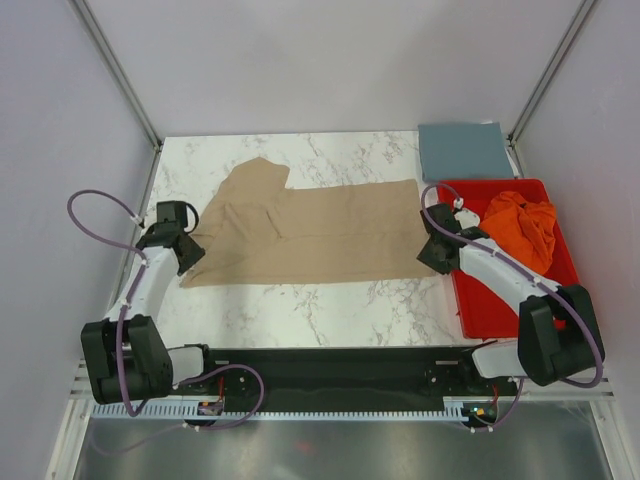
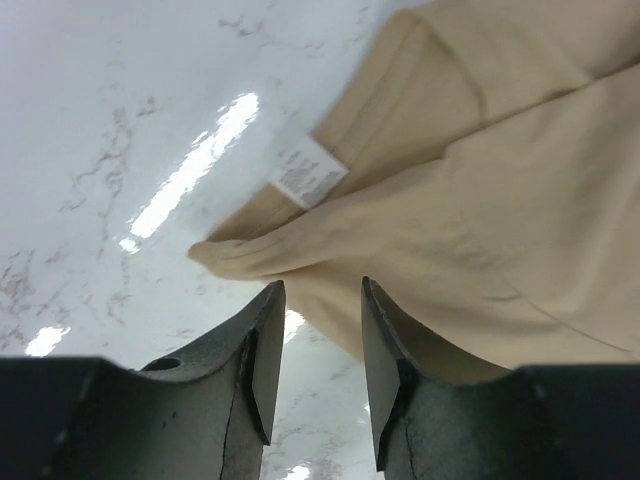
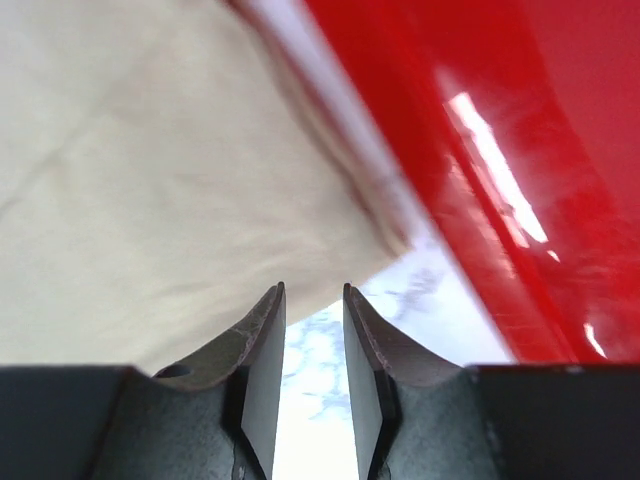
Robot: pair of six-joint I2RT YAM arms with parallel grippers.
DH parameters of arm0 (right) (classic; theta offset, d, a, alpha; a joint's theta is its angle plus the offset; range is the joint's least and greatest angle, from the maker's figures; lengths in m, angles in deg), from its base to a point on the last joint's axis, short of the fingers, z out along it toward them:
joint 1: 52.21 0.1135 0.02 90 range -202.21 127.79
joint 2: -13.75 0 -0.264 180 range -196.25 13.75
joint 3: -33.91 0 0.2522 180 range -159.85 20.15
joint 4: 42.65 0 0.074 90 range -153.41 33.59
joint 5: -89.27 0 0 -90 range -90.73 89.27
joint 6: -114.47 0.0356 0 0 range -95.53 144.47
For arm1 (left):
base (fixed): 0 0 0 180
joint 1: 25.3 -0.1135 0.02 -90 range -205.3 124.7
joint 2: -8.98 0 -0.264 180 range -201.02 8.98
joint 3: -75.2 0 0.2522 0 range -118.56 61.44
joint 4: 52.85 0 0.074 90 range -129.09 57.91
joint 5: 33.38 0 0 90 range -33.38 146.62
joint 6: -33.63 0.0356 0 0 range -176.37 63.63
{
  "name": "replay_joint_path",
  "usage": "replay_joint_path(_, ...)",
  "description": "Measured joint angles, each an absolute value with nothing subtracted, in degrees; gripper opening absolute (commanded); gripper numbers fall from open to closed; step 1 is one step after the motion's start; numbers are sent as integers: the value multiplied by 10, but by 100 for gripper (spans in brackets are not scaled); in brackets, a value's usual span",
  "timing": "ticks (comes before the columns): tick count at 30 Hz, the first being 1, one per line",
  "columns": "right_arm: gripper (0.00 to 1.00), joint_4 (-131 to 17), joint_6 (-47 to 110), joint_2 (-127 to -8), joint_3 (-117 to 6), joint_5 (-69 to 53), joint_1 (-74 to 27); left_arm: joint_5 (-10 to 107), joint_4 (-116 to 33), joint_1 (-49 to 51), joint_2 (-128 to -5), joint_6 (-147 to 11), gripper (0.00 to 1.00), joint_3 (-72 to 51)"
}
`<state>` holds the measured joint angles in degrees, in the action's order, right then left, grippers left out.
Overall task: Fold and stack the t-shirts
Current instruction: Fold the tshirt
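Note:
The tan t-shirt (image 1: 310, 230) lies flat on the marble table as a long folded strip, one sleeve sticking out at the back left. My left gripper (image 1: 190, 250) sits at its left end and my right gripper (image 1: 432, 255) at its right end. In the left wrist view the left gripper (image 2: 322, 290) is open over bare marble, the tan cloth (image 2: 480, 220) and its white label (image 2: 308, 172) just ahead. The right gripper (image 3: 314, 292) is open too, with the shirt's corner (image 3: 150, 200) just beyond its tips. The orange t-shirt (image 1: 522, 222) is crumpled in the tray. The blue-grey t-shirt (image 1: 462, 150) lies folded at the back right.
The red plastic tray (image 1: 480, 310) stands on the right side of the table, its wall (image 3: 480, 120) close beside my right gripper. Grey walls and metal frame posts enclose the table on three sides. The arm bases sit on a black rail at the near edge.

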<state>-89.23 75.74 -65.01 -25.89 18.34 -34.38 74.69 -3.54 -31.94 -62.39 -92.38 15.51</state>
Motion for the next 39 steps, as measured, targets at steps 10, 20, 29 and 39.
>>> replay_joint_path(10,34,-812,654,-718,-320,71,-315,643,-59,-334,-753,-910,44,110)
replay_joint_path(20,35,-783,638,-725,-250,76,-312,674,-46,-368,-788,-904,43,123)
replay_joint_path(29,43,-769,572,-730,-361,-13,-281,584,-49,-369,-745,-815,47,-15)
replay_joint_path(39,36,-641,526,-994,-691,-144,-193,412,-106,-376,-857,-810,47,-57)
